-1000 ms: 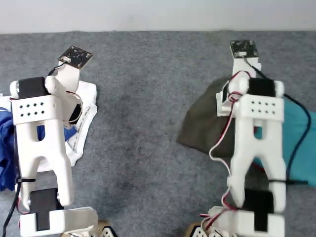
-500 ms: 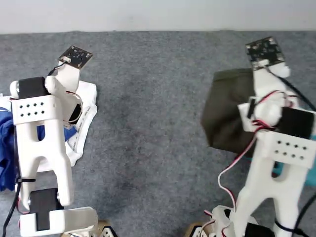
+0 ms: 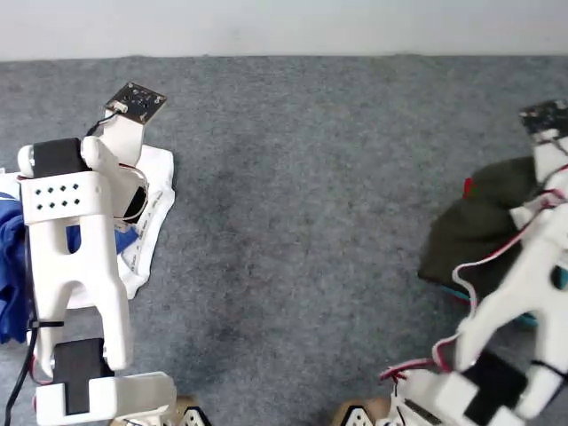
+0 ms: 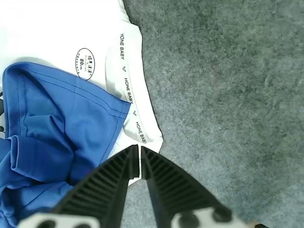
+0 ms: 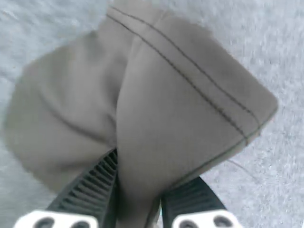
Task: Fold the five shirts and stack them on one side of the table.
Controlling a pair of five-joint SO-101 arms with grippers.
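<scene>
Dragged rightward, the olive shirt (image 3: 475,232) slants diagonally, pinched between right jaws.

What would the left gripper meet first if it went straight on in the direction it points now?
Most likely the white shirt: the left gripper, shut, points at that shirt's banded edge, just beside the blue shirt. How far above the cloth it hangs is unclear.

An olive-brown cloth shirt (image 3: 475,232) (image 5: 166,109) lay bunched at the table's right edge, pinched in the right claw (image 5: 137,202), over a teal shirt (image 3: 459,297). At the left edge, a rumpled blue shirt (image 3: 11,257) (image 4: 52,137) overlapped a white shirt (image 3: 157,202) (image 4: 57,33).
</scene>
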